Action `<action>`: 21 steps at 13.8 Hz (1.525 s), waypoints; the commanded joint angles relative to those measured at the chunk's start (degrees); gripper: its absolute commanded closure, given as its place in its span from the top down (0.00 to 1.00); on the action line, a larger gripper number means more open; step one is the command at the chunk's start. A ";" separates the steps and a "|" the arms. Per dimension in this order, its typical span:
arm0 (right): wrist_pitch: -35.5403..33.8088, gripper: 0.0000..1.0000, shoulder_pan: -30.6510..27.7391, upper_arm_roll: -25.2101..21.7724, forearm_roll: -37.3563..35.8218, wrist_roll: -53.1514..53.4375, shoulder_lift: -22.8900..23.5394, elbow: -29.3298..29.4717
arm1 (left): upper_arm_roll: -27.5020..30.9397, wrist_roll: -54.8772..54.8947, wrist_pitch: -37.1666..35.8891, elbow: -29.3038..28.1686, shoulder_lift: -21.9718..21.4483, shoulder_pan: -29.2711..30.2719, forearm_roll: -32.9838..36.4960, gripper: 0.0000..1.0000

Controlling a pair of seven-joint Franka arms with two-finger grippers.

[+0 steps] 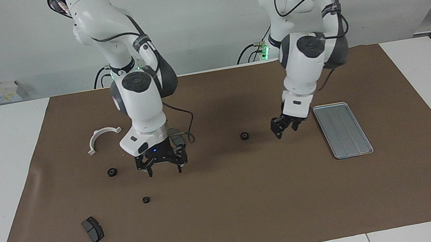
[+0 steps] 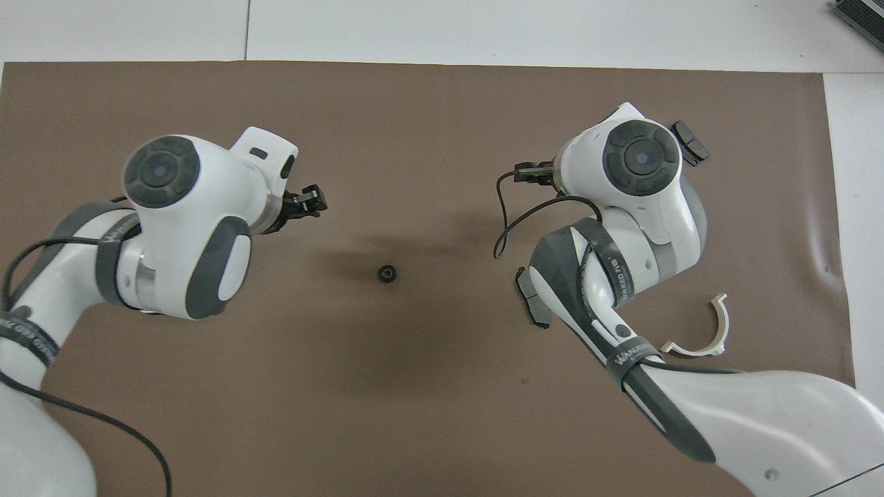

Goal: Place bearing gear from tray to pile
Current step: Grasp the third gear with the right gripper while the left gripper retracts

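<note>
Facing view: tray (image 1: 342,130) bare, toward left arm's end of counter. Gears (image 1: 244,136) already out, scattered on counter toward pile. Left tool (image 1: 284,126) raised beside tray, partly open, holding nothing. Right tool (image 1: 162,163) spread wide over bare mat, likely just released.

Right gripper (image 1: 162,166) raised, fingers spread; left gripper (image 1: 284,126) raised, fingers partly open.

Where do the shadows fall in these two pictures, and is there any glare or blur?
Facing view: soft dark patches lie on the brown mat under each arm, a green lamp glows at each arm's base, no glare on the tray. Overhead view: a dim shadow surrounds the small gear; the arms' near parts look large and hide the tray. No motion blur in either.
</note>
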 commanded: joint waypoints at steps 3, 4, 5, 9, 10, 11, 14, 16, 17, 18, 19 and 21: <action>-1.99 1.00 3.25 3.22 4.35 2.91 -0.06 0.85 | -0.60 19.88 -5.21 -0.54 -2.42 10.90 0.81 0.72; -2.52 1.00 5.27 3.22 4.00 5.36 0.38 1.55 | -0.60 23.93 -6.18 -0.54 -3.03 12.92 0.81 0.72; -2.62 1.00 6.86 3.22 3.57 8.08 1.08 2.17 | -0.60 27.01 -7.49 -0.36 -3.47 14.77 0.81 0.72; -2.97 1.00 13.98 2.86 2.51 13.09 5.02 3.75 | -0.51 28.27 -18.89 7.51 -4.88 16.63 1.07 0.75; -3.66 1.00 15.04 2.95 0.85 14.59 7.48 6.72 | -0.51 28.19 -22.32 10.33 -4.88 16.90 1.16 0.75; -5.67 1.00 15.83 3.13 -0.64 15.48 9.68 9.62 | -0.43 28.19 -25.58 13.14 -5.05 16.90 1.16 0.78; -5.96 1.00 17.24 3.22 -1.45 16.28 13.03 11.40 | -0.69 28.27 -30.79 16.68 -7.68 16.55 5.55 0.90; -4.64 1.00 17.42 3.22 -1.63 16.10 13.83 11.40 | -0.87 28.27 -31.76 16.69 -10.05 16.55 5.64 0.99; -4.46 0.96 17.68 3.22 -1.54 16.10 13.83 11.40 | -0.95 28.36 -32.37 16.51 -10.58 16.55 5.64 1.00; -3.94 0.92 18.30 3.22 -1.45 16.19 14.18 11.32 | -0.95 28.88 -31.94 16.16 -10.76 16.55 5.64 1.00; -3.33 0.91 18.65 3.22 -1.45 16.19 14.09 11.32 | -1.04 29.58 -31.68 15.81 -11.20 16.72 5.56 1.00; -1.92 0.78 18.92 3.22 -1.36 16.10 14.00 10.45 | -0.95 32.30 -31.59 15.46 -11.29 16.81 5.56 1.00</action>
